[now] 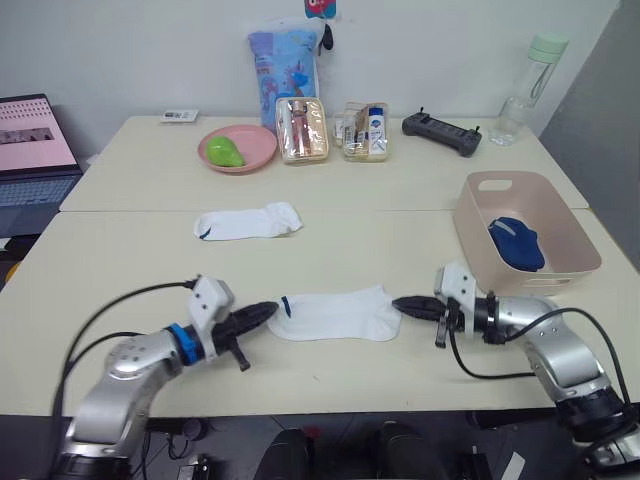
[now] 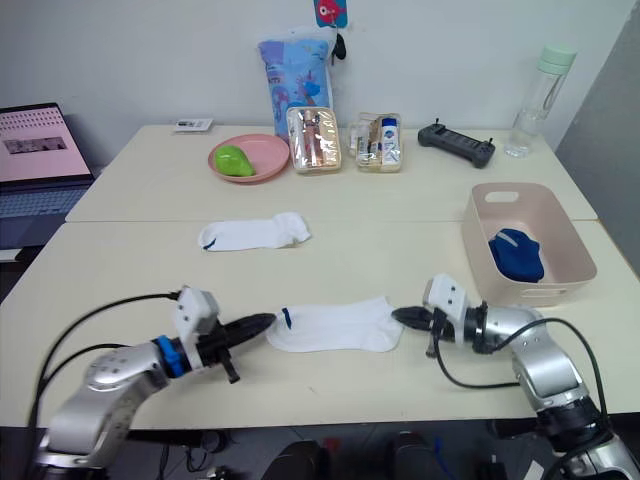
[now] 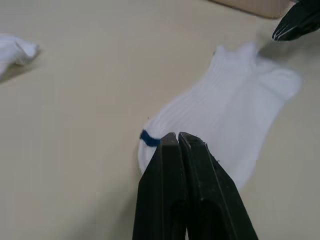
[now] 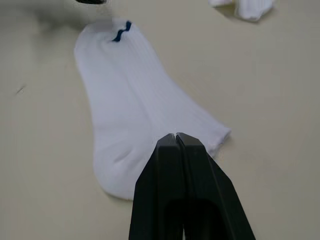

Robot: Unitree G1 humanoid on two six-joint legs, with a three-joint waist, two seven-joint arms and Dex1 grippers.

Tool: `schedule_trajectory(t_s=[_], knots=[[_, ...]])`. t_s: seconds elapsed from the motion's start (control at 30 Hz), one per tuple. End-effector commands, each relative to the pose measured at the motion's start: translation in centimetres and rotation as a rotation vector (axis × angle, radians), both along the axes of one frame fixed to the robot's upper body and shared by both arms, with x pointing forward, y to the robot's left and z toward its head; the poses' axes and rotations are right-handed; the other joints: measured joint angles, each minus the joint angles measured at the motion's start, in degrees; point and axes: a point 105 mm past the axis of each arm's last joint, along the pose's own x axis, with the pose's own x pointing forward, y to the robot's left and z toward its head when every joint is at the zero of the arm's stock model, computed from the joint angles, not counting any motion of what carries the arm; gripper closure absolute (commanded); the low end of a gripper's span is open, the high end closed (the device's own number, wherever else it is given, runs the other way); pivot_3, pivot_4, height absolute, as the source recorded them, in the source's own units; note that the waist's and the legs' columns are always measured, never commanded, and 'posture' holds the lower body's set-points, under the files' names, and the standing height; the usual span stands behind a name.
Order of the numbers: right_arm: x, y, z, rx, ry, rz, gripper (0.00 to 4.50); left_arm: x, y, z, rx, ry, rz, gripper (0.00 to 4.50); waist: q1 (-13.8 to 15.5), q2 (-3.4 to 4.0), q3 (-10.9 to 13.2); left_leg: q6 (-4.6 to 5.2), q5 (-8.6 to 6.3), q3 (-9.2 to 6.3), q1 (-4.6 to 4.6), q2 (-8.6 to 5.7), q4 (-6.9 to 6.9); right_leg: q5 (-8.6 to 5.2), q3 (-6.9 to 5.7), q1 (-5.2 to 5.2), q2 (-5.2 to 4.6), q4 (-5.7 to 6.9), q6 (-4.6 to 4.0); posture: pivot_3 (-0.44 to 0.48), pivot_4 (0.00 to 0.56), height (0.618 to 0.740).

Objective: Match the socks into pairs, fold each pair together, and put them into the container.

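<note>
The table (image 1: 120,270) was pale cream and carried everything. At its right side sat the pink tub (image 1: 480,235), with a bundle of dark blue socks (image 1: 518,243) lying inside it. Along the back edge stood a blue patterned bag (image 1: 282,60), a pink plate (image 1: 258,150) holding a green object, two clear pouches (image 1: 302,128), a black controller (image 1: 440,132) and a clear bottle (image 1: 530,85); a laptop (image 1: 30,150) showed at the far left.

Two white socks were laid flat on the table. The near sock (image 1: 338,313) lay between the two grippers — its toe with the dark mark pointed to the left, its cuff to the right. The far sock (image 1: 248,222) lay well apart from it, toward the plate.

The left gripper (image 3: 178,141) was clenched, fingertips pressed together at the toe end of the near sock, with nothing visibly between them. The right gripper (image 4: 176,139) was likewise closed tight, its tip at the sock's cuff end.
</note>
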Motion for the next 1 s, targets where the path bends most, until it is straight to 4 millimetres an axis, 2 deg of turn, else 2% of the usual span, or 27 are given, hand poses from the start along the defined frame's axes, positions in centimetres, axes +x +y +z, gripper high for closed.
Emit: schedule_trajectory(t_s=[0.03, 0.2, 0.27, 0.37, 0.47, 0.57, 0.67, 0.83, 0.87, 1.0], knots=[[0.8, -0.4, 1.0, 0.011, -0.013, -0.038, 3.22, -0.4, 0.4, 0.7, -0.026, 0.031, 0.015, 3.88, 0.02, 0.0, 0.0, 0.0, 0.0, 0.0, 0.01, 0.0, -0.01, -0.02, 0.0, 0.01, 0.0, -0.01, -0.02, 0.0, 0.15, 0.74], [1.6, -0.8, -0.7, -0.03, 0.037, -0.074, 1.4, -0.8, 0.3, -0.9, -0.049, 0.109, 0.047, 2.25, 0.02, -0.01, 0.01, 0.0, 0.0, 0.0, 0.0, -0.01, -0.02, -0.03, 0.0, 0.02, 0.0, -0.03, -0.03, 0.0, 0.15, 0.74], [1.5, -0.6, -1.5, -0.036, 0.083, -0.068, 0.71, -0.3, 0.2, -1.5, -0.066, 0.129, 0.094, 1.6, 0.04, -0.01, 0.01, 0.0, 0.0, 0.01, 0.01, -0.01, -0.02, -0.03, 0.01, 0.03, 0.0, -0.03, -0.03, 0.0, 0.15, 0.74], [1.3, -0.4, -2.1, -0.043, 0.108, -0.059, 0.7, 0.2, 0.1, -2.8, -0.048, 0.172, 0.128, 0.62, 0.07, -0.01, 0.02, 0.0, 0.0, -0.01, 0.0, -0.01, -0.02, -0.03, 0.0, 0.02, 0.0, -0.02, -0.03, 0.0, 0.15, 0.74], [1.2, 0.1, -2.4, -0.041, 0.123, -0.051, 0.7, 0.1, -0.8, -3.8, -0.019, 0.212, 0.097, 0.62, 0.04, -0.01, 0.02, 0.0, 0.0, 0.0, 0.0, -0.01, -0.02, -0.03, 0.0, 0.02, 0.0, -0.02, -0.02, 0.0, 0.15, 0.74], [1.1, 0.1, -2.3, -0.037, 0.127, -0.047, 1.32, 0.2, -1.0, -3.9, -0.02, 0.212, 0.09, 0.58, 0.09, -0.01, 0.01, 0.0, 0.0, -0.01, 0.01, -0.01, -0.02, -0.03, 0.0, 0.02, 0.0, -0.02, -0.02, 0.0, 0.15, 0.74], [1.1, 0.0, -2.1, -0.034, 0.13, -0.044, 2.42, -0.1, -1.2, -3.7, -0.032, 0.215, 0.075, 1.19, 0.09, -0.01, 0.02, 0.0, 0.0, 0.0, 0.01, -0.01, -0.02, -0.03, 0.01, 0.03, 0.0, -0.03, -0.03, 0.0, 0.15, 0.74], [0.6, 0.1, -1.9, -0.024, 0.157, -0.021, 4.32, -0.6, -1.0, -3.6, -0.042, 0.226, 0.067, 2.87, 0.07, -0.01, 0.02, 0.0, -0.01, -0.01, 0.01, -0.01, -0.03, -0.04, 0.01, 0.02, 0.0, -0.03, -0.03, 0.0, 0.15, 0.74], [0.5, 0.1, -1.9, -0.024, 0.162, -0.017, 4.5, -0.7, -0.9, -3.6, -0.045, 0.23, 0.07, 3.23, 0.07, -0.01, 0.02, 0.0, -0.01, -0.01, 0.0, -0.01, -0.03, -0.04, 0.0, 0.02, 0.0, -0.03, -0.03, 0.0, 0.15, 0.74], [0.1, 0.3, -1.9, -0.021, 0.181, 0.002, 4.5, -1.0, -0.9, -3.8, -0.048, 0.239, 0.07, 4.48, 0.06, -0.01, 0.02, -0.01, -0.01, -0.01, 0.0, -0.01, -0.04, -0.04, 0.01, 0.02, 0.0, -0.04, -0.04, 0.0, 0.15, 0.74]])
